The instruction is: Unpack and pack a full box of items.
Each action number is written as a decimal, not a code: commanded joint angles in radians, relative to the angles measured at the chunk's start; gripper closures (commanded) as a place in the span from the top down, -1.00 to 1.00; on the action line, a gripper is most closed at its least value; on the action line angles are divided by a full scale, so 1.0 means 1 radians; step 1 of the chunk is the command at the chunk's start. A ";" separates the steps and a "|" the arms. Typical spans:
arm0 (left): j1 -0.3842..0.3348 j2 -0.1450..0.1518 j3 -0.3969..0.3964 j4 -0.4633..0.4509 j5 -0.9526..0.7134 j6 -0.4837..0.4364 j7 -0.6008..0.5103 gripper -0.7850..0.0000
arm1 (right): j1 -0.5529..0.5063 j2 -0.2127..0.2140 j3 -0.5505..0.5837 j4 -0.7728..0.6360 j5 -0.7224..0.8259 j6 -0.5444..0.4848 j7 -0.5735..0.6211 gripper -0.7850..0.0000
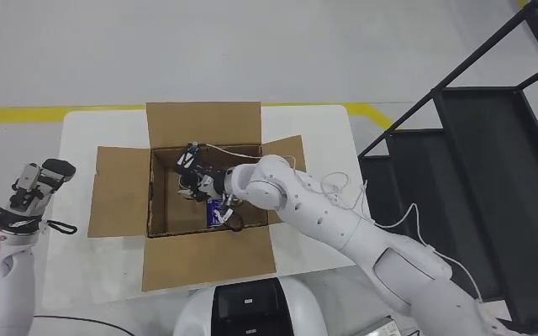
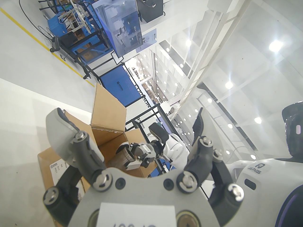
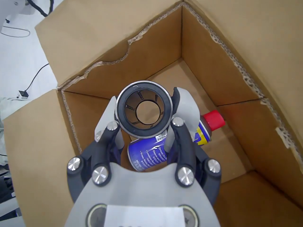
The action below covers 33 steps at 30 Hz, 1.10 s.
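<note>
Looking down from the top view: finds a cardboard box (image 1: pixel 204 124) on the white surface (image 1: pixel 311 126), all four flaps folded outward. Shows the right end effector (image 1: pixel 195 178) reaching down inside the box, in the far half and left of the middle. Picks out a spray can (image 1: pixel 217 212) lying on the box floor, close to the near wall. Places the left end effector (image 1: pixel 38 181) just past the left edge of the surface, well apart from the box.

Turning to the left wrist view: shows the left end effector (image 2: pixel 129 114) spread wide open, fingers (image 2: pixel 62 131) far apart with nothing between them. Catches the cardboard box (image 2: pixel 109 109) beyond, one flap standing up, with the right arm entering it from the far side.

Moving to the right wrist view: shows the right end effector (image 3: pixel 144 109) clamped on a black ring (image 3: pixel 122 114), hollow through the middle and edged with a thin metal rim, one of the fingers (image 3: pixel 187 105) pressed against each side. Holds the ring above the box floor, its opening facing the camera. Reveals the spray can (image 3: pixel 146 152) on its side directly below, blue body with a yellow band, red cap (image 3: pixel 214 119) pointing toward a side wall. Frames both within the brown walls of the box (image 3: pixel 156 48), near one inner corner.
</note>
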 commanded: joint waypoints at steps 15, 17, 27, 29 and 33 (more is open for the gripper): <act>0.000 0.000 0.000 0.000 0.000 0.000 0.000 1.00 | 0.161 -0.176 -0.151 0.408 0.023 -0.104 -0.075 -1.00; 0.000 0.000 0.000 0.000 0.000 0.000 0.000 1.00 | 0.170 -0.197 -0.162 0.446 0.023 -0.114 -0.086 -1.00; 0.000 0.000 0.000 0.000 0.000 0.000 0.000 1.00 | 0.198 -0.280 -0.195 0.622 0.004 -0.145 -0.138 -1.00; 0.000 0.000 0.000 0.000 0.000 0.000 0.000 1.00 | 0.201 -0.292 -0.197 0.653 -0.002 -0.148 -0.145 -0.94; 0.000 0.000 0.000 0.000 0.000 0.000 0.000 1.00 | 0.204 -0.312 -0.193 0.709 0.008 -0.164 -0.142 -0.27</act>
